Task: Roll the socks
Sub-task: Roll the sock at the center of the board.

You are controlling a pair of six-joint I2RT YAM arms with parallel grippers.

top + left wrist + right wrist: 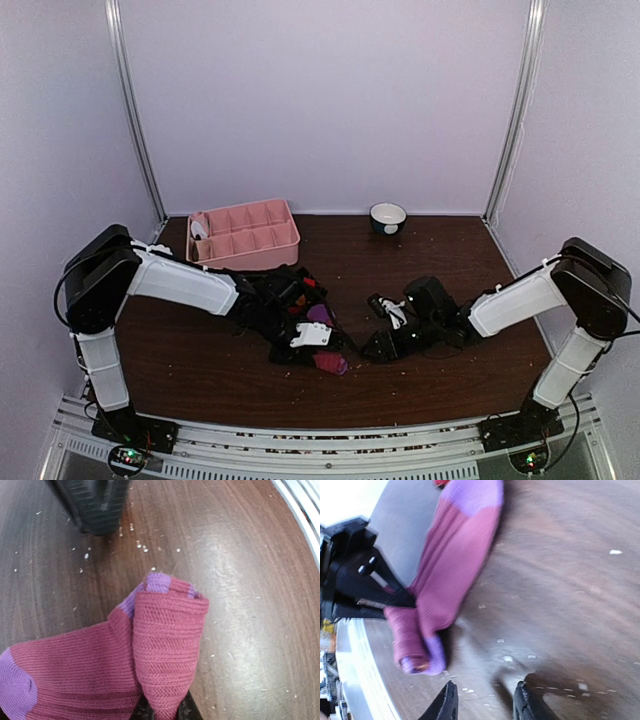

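A magenta-pink sock with purple toe and cuff [165, 645] lies folded on the dark wood table; it also shows in the top view [330, 362] and the right wrist view [450, 570]. My left gripper [162, 711] is shut on a folded end of this sock, low over the table. My right gripper [485, 705] is open and empty, just right of the sock, its fingertips [445, 705] a little short of the purple cuff. A dark heap with red-orange specks, the black argyle socks [292, 292], lies partly hidden under my left wrist.
A pink compartment tray [245, 235] stands at the back left. A small white bowl [388, 217] sits at the back centre. Small white crumbs are scattered over the table [240, 555]. The metal front rail [320, 440] runs along the near edge.
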